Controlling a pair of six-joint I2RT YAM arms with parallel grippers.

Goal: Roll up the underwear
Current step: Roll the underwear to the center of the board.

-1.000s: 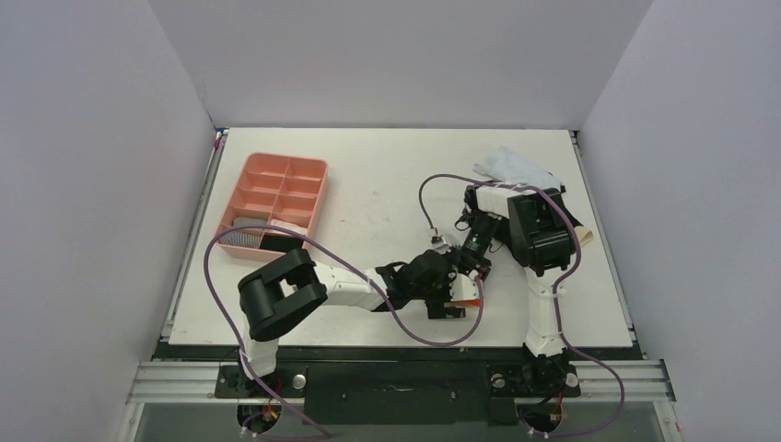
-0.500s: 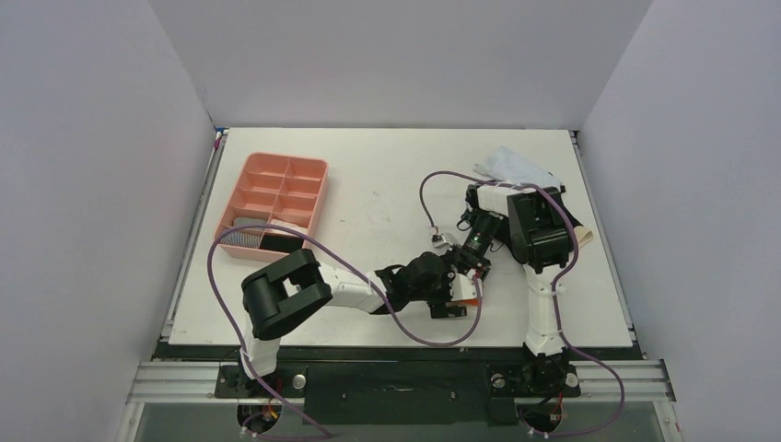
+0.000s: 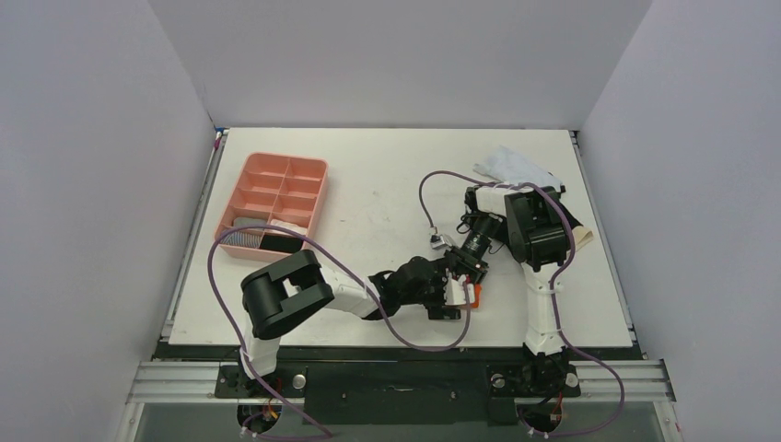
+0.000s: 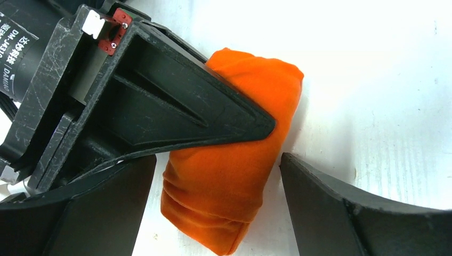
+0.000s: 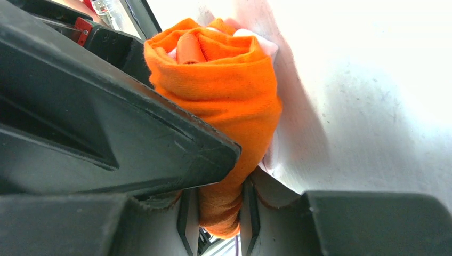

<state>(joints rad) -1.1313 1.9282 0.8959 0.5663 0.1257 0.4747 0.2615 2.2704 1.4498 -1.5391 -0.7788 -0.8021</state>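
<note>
On the white table [image 3: 387,175], boxed in by pale walls [image 3: 368,55], the right gripper [image 5: 269,176] pinches the rolled orange underwear [image 5: 224,96] near the front edge; the left gripper [image 4: 218,176] stands spread around it

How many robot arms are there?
2. The left arm reaches from the near left across to the orange underwear roll. The right arm stands on the right, bending back to the same roll. None seems hidden.
</note>
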